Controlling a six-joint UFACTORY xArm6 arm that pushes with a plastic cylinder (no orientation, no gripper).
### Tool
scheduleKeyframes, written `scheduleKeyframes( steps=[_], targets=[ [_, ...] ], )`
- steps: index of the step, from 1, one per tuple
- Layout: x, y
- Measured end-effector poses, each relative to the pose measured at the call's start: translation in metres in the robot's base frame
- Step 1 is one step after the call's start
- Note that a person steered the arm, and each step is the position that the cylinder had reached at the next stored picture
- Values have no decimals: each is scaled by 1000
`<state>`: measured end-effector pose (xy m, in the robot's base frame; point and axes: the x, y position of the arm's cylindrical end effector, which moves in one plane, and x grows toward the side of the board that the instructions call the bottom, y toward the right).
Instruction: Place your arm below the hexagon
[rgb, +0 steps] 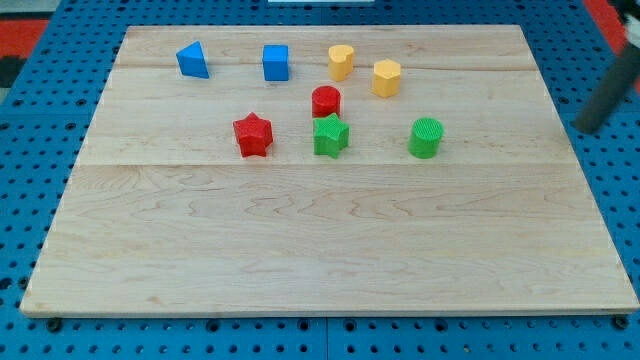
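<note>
The yellow hexagon (387, 77) is seen near the board's top edge, right of its middle, standing upright on a flat face; it is squat, so no long axis or pointing direction can be made out, and its facets are too small to count with certainty. Just to its left, apart from it, a yellow heart (341, 62) is placed, its shape only loosely readable. Below and slightly left of the heart a red cylinder (326, 101) is found, and directly under that, touching or nearly touching it (which cannot be told), a green star (330, 135). A red star (253, 135) is set to the left of the green one, clearly apart. A green cylinder (426, 138) is placed below and a little right of the hexagon, well apart from it. Further left along the top edge a blue cube (275, 63) and a blue triangular block (193, 60) are seen, the latter's exact form being hard to judge. All blocks rest on the wooden board (320, 250), which lies on a blue pegboard (30, 150). At the view's right edge, beyond the board's right side, the dark rod (607, 98) is seen blurred and cut off by the frame; my tip (583, 127) is taken to be its lower end, hanging over the pegboard, well to the right of the hexagon and of the green cylinder. No fingers are carried by the rod, and nothing is touched or held by it.
</note>
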<state>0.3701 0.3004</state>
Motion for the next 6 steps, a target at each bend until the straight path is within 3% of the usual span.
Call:
scheduleKeyframes(
  steps=[2, 3, 6],
  targets=[
    [2, -172],
    [1, -199],
    [-13, -203]
  ],
)
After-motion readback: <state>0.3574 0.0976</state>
